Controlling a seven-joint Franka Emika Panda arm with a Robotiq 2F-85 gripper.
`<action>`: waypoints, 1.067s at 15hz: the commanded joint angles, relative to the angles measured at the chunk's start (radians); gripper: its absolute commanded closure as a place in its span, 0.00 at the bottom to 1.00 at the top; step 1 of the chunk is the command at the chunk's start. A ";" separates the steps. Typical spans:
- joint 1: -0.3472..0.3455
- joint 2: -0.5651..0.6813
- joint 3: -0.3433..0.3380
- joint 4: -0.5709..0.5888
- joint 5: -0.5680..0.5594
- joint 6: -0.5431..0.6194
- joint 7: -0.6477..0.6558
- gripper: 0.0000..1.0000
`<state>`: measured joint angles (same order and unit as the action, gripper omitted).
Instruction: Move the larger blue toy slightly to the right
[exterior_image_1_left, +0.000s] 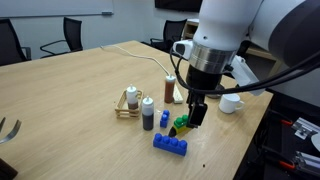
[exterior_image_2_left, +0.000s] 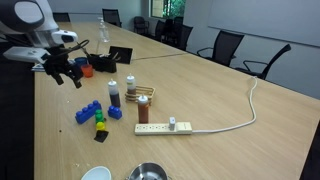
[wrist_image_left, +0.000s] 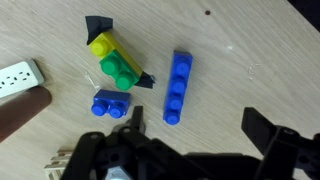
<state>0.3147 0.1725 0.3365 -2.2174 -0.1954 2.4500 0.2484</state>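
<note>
The larger blue toy (wrist_image_left: 178, 87) lies flat on the counter (wrist_image_left: 250, 50), just ahead of the jaws and in line with their gap. They stand apart, empty. This looks like the approach: next, descend beside the green-and-yellow toy. The metal bowl (exterior_image_2_left: 148, 172), well away from the jaws, hides its contents.

Green-and-yellow toy (wrist_image_left: 113, 62), small blue block (wrist_image_left: 108, 103) — just beside, power strip (exterior_image_2_left: 165, 127)
</note>
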 joint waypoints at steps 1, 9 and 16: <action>-0.010 0.064 -0.004 0.028 0.120 0.021 -0.162 0.00; 0.013 0.146 -0.033 0.055 0.103 0.026 -0.202 0.00; 0.022 0.156 -0.042 0.058 0.085 0.040 -0.182 0.00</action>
<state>0.3155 0.3210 0.3160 -2.1635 -0.1012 2.4785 0.0531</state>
